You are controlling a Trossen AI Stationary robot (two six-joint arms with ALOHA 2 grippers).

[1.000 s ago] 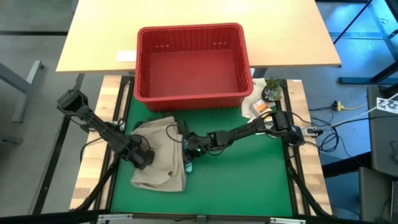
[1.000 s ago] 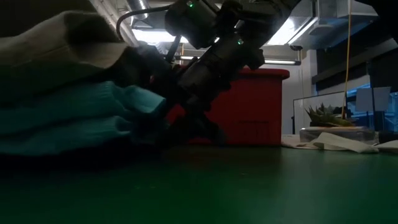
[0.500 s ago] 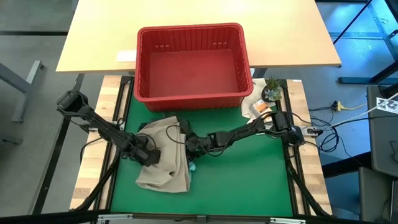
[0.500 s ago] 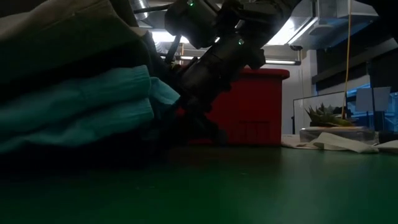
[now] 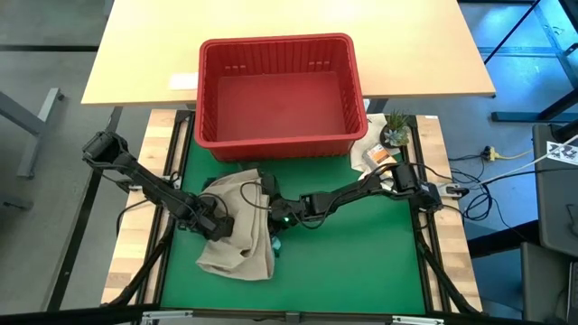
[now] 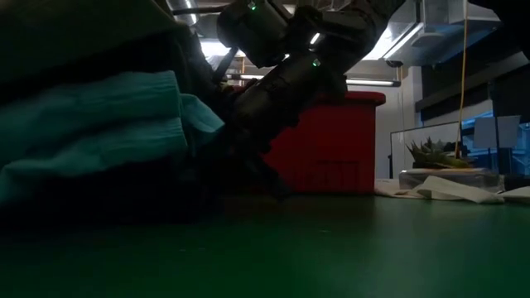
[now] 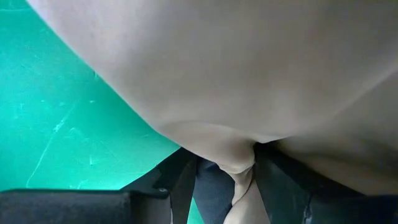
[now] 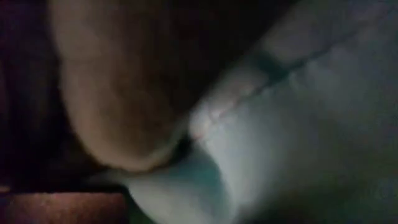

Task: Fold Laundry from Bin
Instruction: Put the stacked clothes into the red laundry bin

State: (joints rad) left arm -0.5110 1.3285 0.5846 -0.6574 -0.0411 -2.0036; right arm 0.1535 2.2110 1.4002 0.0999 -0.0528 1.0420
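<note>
**Two claws on one stack: risk of dragging the pile apart**

Left gripper: fingers pinched on a fold of the beige-tan garment. The left wrist view shows a tuck of tan cloth squeezed between the dark fingers. It sits on the stack's side away from the right arm, in front of the red bin.

Right gripper: buried at the stack's opposite edge, nose against cloth. Its wrist view shows only tan and teal fabric pressed close; cannot tell whether its fingers grip anything or stand apart.

Stack: the tan piece lies on top, the light teal garment under it, a sliver of teal peeping out by the right gripper. It all rests on the green mat, just in front of the bin. The bin looks empty inside.

Hazards, as I judge them:
- The left pinch holds only a small tuck; a quick pull could slip it free and drop the fold.
- If the right claw catches teal along with tan, a lift would haul the lower layer out and undo the stack.
- Arms pulling in opposite ways could stretch or skew the top garment.
- A white cloth bag and a small potted plant sit beside the bin's corner, near the right arm's elbow; a wide swing could knock them.
</note>
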